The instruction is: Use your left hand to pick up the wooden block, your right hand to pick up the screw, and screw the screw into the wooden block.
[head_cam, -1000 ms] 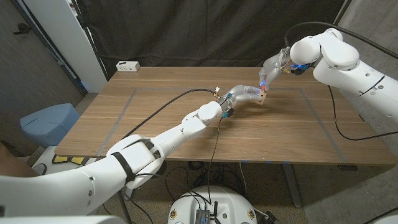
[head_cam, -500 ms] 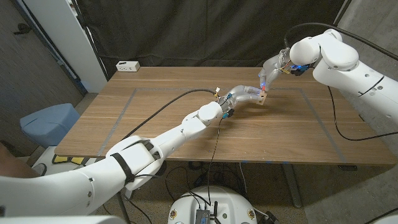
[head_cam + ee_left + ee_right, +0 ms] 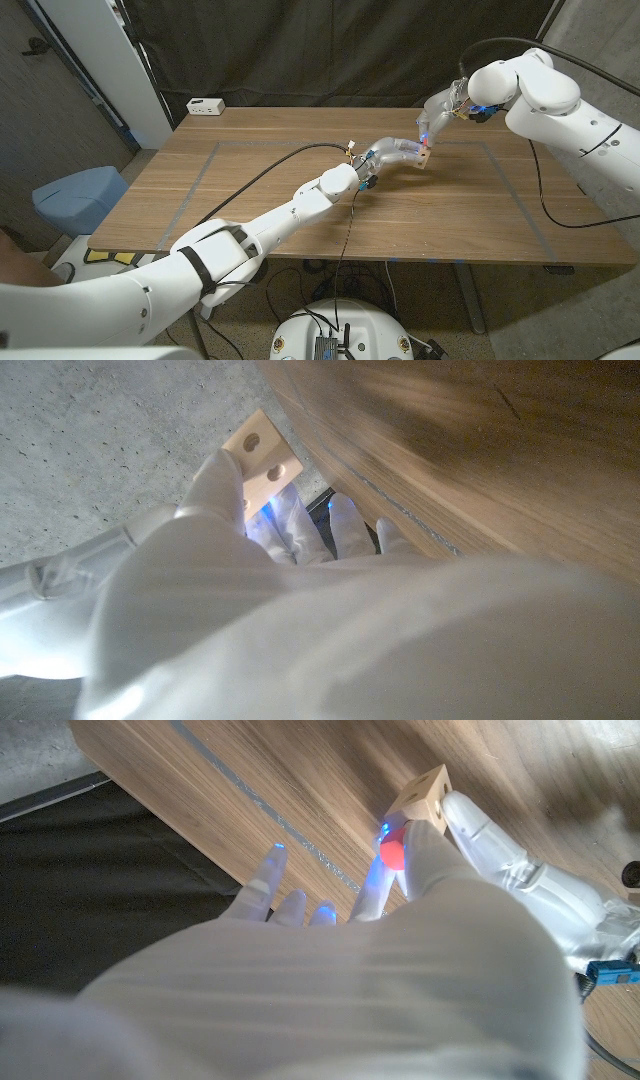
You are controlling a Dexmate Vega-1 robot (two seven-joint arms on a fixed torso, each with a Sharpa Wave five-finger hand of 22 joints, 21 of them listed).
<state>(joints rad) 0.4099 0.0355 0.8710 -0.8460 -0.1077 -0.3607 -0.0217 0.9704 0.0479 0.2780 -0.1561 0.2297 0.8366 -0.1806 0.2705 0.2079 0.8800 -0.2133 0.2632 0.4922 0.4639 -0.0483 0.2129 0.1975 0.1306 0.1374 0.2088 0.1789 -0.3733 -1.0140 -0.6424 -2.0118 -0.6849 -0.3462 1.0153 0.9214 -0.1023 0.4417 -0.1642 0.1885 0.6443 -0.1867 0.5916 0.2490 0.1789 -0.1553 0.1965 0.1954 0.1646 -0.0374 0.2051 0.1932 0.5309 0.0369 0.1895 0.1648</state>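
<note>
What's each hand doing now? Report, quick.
Left hand: holds the block.
Right hand: part open by the red-headed screw at the block.

Bare wooden table (image 3: 250, 190) is lying open around the two hands, a white box (image 3: 205, 105) sitting far off at its back-left corner.

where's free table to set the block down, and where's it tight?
Free: bare table between the white box at the far left corner and the left arm's cable. Also the near right stretch, in front of the right arm. Tight: far right of centre, where left robot hand holds the wooden block under the right robot hand.
</note>
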